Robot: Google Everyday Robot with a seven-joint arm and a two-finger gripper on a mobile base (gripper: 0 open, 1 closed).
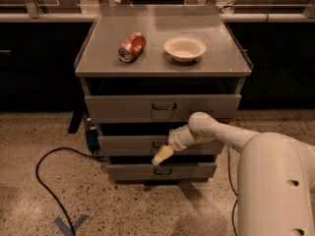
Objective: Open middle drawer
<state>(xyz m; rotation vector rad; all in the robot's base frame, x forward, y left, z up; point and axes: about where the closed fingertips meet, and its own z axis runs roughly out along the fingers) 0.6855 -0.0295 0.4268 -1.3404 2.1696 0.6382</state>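
Observation:
A grey metal cabinet (162, 68) has three drawers stacked one above the other. The middle drawer (125, 145) shows a flat grey front. Its small dark handle (157, 145) is partly hidden behind my gripper. My gripper (162, 155), with a pale cream tip, is at the middle drawer's front, at the handle and just below it, above the bottom drawer (187, 171). My white arm (216, 132) reaches in from the right. The middle drawer's front sits back between the other two fronts.
The top drawer (123, 108) is the tallest. A crushed red can (132, 46) and a white bowl (184, 48) lie on the cabinet top. A black cable (44, 181) loops on the speckled floor at left. A blue tape mark (71, 225) is near the front.

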